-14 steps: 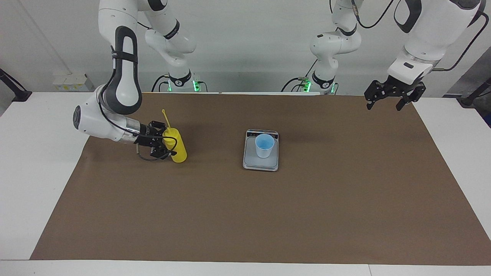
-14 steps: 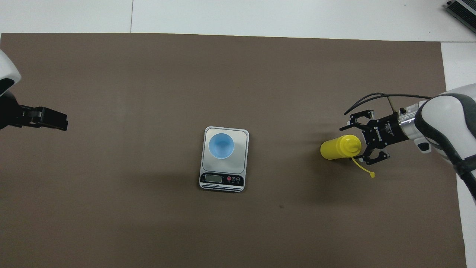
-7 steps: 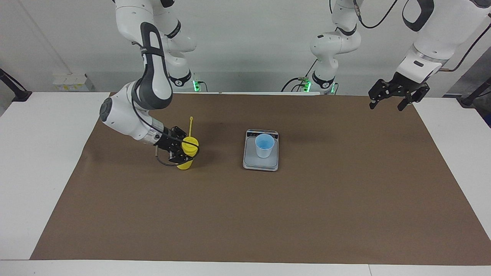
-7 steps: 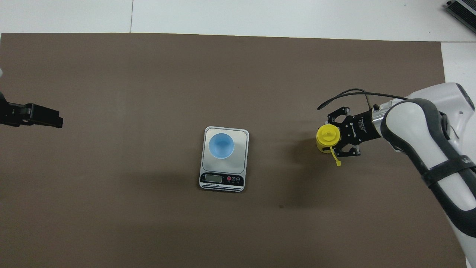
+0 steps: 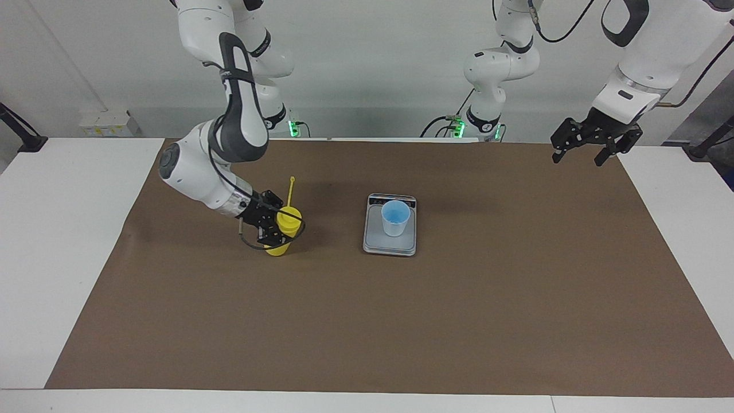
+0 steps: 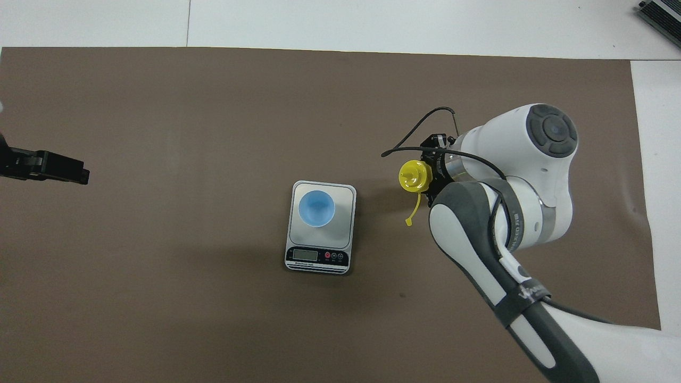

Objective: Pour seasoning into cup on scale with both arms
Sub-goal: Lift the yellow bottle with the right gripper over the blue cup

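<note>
Seasoning bottle (image 5: 282, 234) is held upright in the air over the brown mat (image 5: 459, 321), toward the right arm's end of the table, beside the scale (image 5: 390, 225) and apart from it. Its ribbed cap (image 6: 415, 176) and nozzle point up, and the yellow cap strap (image 5: 291, 189) sticks up from the top in the facing view; from overhead the strap (image 6: 414, 211) trails toward the robots. The right gripper (image 5: 268, 228) is clamped on the bottle from the side, just below the cap, with a black cable looping round it. The bottle's base hangs above the mat.

Near the middle of the mat the scale lies flat, its dark display strip (image 6: 317, 256) on the edge nearer the robots. The cup (image 5: 395, 218) stands upright on the weighing plate, on the part away from the display, blue inside showing from overhead (image 6: 316, 208).

The left gripper (image 5: 585, 150) waits in the air over the mat's edge at the left arm's end, well apart from the scale, fingers spread and holding nothing. From overhead only its dark tip (image 6: 58, 169) shows at the frame's edge.
</note>
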Robot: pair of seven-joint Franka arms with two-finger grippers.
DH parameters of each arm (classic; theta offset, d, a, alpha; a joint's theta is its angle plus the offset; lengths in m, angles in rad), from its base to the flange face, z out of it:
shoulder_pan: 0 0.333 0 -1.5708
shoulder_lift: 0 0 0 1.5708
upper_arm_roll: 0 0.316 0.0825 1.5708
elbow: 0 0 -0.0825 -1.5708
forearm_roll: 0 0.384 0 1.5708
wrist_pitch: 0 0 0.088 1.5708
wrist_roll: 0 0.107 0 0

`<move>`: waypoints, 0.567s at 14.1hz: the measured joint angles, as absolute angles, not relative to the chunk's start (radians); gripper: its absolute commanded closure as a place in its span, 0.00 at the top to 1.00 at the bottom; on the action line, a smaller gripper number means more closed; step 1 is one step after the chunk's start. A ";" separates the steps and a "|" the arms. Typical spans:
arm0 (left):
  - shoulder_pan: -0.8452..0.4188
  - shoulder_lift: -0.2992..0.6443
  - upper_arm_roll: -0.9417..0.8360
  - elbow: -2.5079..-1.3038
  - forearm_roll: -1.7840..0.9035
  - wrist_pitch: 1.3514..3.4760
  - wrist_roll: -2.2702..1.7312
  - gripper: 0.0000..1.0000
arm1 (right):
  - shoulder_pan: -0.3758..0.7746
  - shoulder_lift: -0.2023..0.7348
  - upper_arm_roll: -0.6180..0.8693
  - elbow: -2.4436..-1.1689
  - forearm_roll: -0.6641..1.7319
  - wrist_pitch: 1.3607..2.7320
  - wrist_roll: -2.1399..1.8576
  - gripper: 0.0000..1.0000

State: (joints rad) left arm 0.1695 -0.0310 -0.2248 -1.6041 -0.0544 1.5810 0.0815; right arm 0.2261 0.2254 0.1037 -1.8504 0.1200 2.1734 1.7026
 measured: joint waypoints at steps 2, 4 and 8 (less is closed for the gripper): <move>0.169 -0.031 -0.225 -1.604 -0.054 1.581 0.082 1.00 | 0.282 0.231 0.104 -1.814 0.008 2.172 1.780 0.00; 0.170 -0.031 -0.225 -1.604 -0.054 1.581 0.082 1.00 | 0.330 0.241 0.104 -1.780 -0.099 2.171 1.825 0.00; 0.170 -0.031 -0.225 -1.604 -0.054 1.581 0.082 1.00 | 0.430 0.256 0.105 -1.730 -0.390 2.168 1.913 0.00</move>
